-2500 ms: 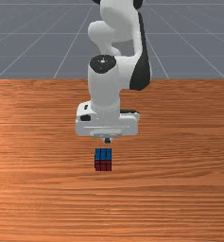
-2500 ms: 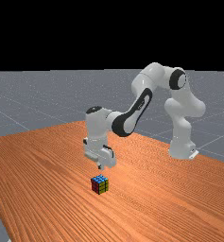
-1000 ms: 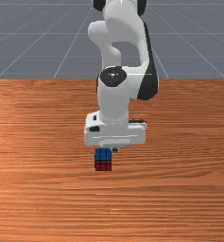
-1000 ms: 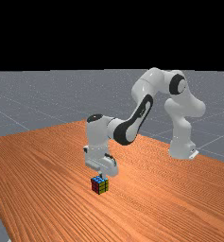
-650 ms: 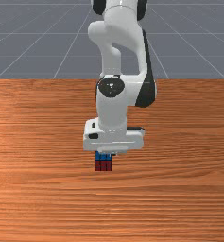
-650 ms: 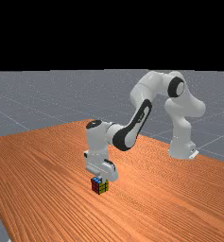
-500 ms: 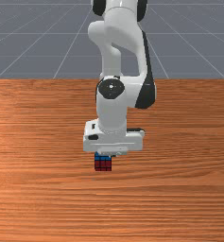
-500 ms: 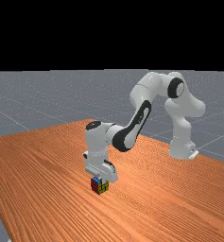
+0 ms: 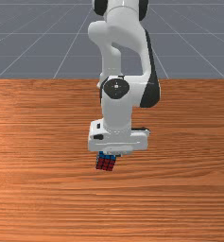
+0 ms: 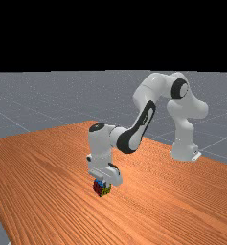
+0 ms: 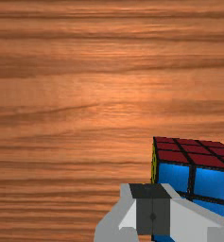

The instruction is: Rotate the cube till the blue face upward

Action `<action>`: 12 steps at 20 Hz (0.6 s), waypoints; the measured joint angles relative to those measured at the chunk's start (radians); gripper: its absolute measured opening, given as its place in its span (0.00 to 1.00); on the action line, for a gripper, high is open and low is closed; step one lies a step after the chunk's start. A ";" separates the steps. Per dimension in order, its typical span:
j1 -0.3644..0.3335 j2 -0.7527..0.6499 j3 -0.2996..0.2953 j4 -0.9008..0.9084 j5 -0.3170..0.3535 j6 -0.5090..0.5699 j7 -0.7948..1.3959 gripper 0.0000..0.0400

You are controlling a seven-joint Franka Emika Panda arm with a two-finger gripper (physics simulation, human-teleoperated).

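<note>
cube [image 9: 105, 163] newly askew, tool [image 10: 105, 183] over blue top [image 9: 106, 156], table [image 9: 42, 189] around

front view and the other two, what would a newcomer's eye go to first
Probably the big white and black arm, reaching from the far view's right toward its left over the orange-brown table. Next comes the small cube just below the arm's end, sitting askew in the front view, its blue and red faces vivid.
</note>
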 joint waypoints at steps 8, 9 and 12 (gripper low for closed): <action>0.031 0.024 0.039 -0.002 0.018 -0.012 0.010 0.00; 0.031 0.026 0.041 0.000 0.019 -0.012 0.010 0.00; 0.032 0.026 0.043 0.000 0.020 -0.014 0.009 0.00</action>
